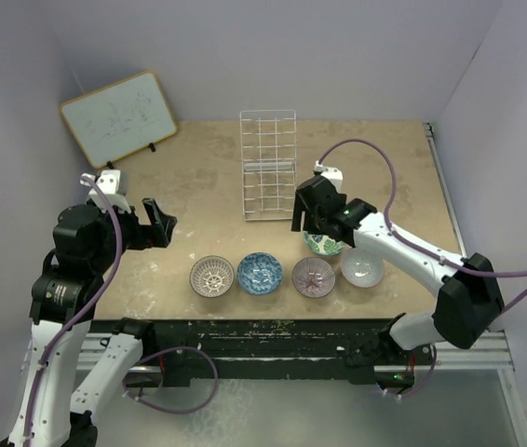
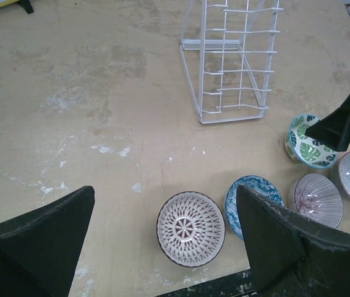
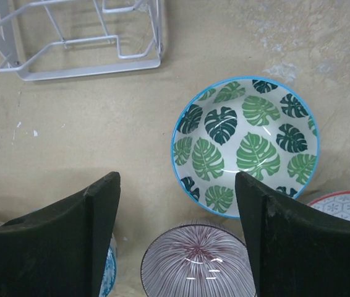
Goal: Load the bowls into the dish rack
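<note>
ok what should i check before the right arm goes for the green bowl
1. right gripper open and empty: ok
2. green bowl rim lying between its fingers: ok; in the wrist view the bowl's left rim lines up with the gap
3. green bowl apart from the mauve bowl and pale bowl: cannot tell, both are very close
4. dish rack upright with no bowl in it: ok
5. left gripper open, empty and off to the left side: ok
</note>
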`<state>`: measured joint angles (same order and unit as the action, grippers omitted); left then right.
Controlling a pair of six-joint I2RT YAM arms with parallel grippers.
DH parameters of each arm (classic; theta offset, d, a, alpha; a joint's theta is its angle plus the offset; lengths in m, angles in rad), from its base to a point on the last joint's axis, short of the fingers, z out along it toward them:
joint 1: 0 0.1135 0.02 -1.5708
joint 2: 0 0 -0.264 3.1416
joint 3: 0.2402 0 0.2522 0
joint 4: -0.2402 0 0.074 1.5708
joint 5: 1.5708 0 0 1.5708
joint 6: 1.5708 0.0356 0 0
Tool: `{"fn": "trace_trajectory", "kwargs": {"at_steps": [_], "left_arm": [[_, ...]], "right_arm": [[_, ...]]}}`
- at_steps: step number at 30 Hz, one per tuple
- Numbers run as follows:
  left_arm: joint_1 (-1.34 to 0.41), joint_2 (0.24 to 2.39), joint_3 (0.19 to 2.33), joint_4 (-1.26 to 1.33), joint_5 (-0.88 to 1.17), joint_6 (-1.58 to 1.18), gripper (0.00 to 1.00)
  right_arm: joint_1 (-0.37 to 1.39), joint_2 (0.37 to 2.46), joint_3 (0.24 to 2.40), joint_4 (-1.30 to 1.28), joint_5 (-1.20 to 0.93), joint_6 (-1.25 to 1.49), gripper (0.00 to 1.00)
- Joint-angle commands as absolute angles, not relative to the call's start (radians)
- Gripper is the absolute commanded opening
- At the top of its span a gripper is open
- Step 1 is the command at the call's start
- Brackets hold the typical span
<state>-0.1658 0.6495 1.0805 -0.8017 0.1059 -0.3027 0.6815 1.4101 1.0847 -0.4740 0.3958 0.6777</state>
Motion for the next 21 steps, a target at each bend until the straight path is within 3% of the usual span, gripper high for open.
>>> {"fn": "trace_trajectory", "kwargs": {"at_steps": [1,11,15,21], "left_arm": [[-0.167,0.635,1.098,-0.804,0.138,-0.269,0.99],[-0.167,0.619,1.11,-0.831,0.17,-0.265,0.99],[-0.167,0.61,1.119,-0.838,0.178,-0.267,0.99],[-0.167,0.608,1.123,-0.841,0.19,-0.273,0.99]], "right_arm": [[0.723,1.458,1.097,-0.445,0.458,0.746,0.74],[0.765,1.669,1.176,-0.535,0.584,0.839,0.61],[0.767,1.679,1.179,-0.522,0.595,0.847,0.44],[0.767,1.737,1.213,-0.531,0.613,0.831,0.42]]}}
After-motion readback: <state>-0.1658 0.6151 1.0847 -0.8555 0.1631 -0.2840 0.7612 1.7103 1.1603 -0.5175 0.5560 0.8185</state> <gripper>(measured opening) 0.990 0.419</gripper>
